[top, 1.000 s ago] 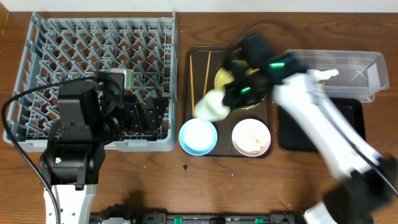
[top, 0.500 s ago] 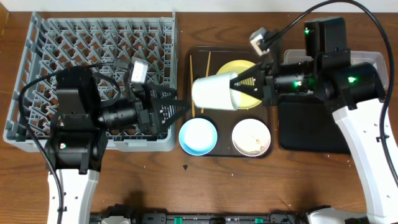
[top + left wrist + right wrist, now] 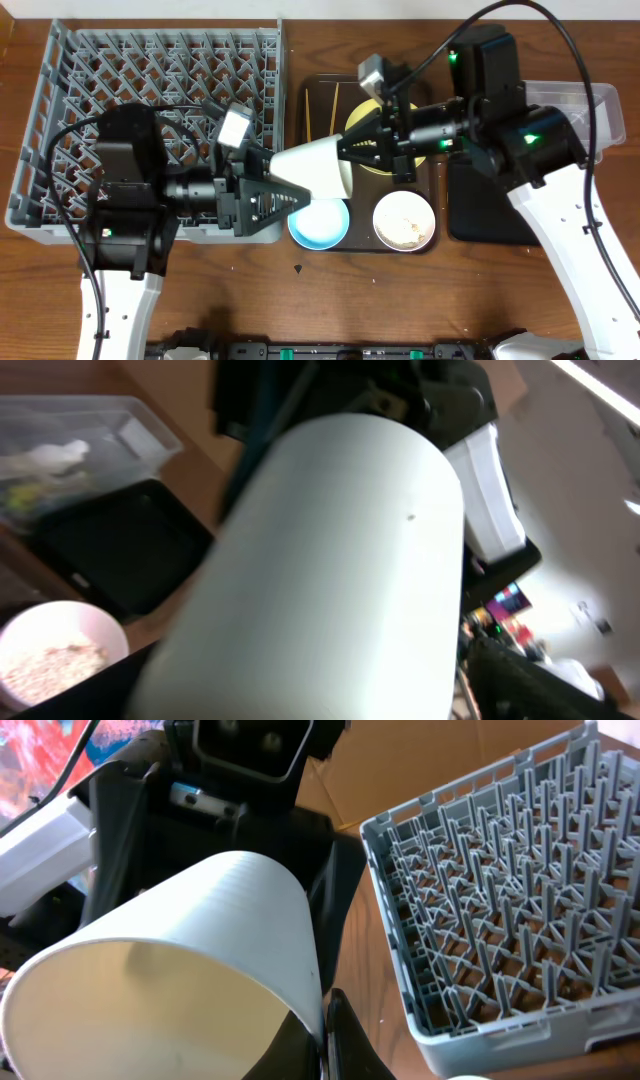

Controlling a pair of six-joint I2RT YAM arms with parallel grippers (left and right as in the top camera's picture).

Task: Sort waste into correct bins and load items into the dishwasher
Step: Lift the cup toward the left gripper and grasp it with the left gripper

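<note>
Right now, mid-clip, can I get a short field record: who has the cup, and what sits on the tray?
cup: white, on its side in the air, above the left part of the tray
right arm: jaws shut on the cup's rim
left arm: jaws at the cup's base; grip unclear
tray: brown, holds blue bowl, white bowl with food scraps, chopsticks
rack: grey, left of the tray

Overhead: white cup (image 3: 315,170) on its side between both hands, overlapping the blue bowl (image 3: 320,226). Right hand (image 3: 350,148) pinches the rim. Left hand (image 3: 285,193) is at the narrow end; I can't tell if it grips. White bowl (image 3: 405,222) sits beside the blue one on the brown tray (image 3: 361,236).
</note>
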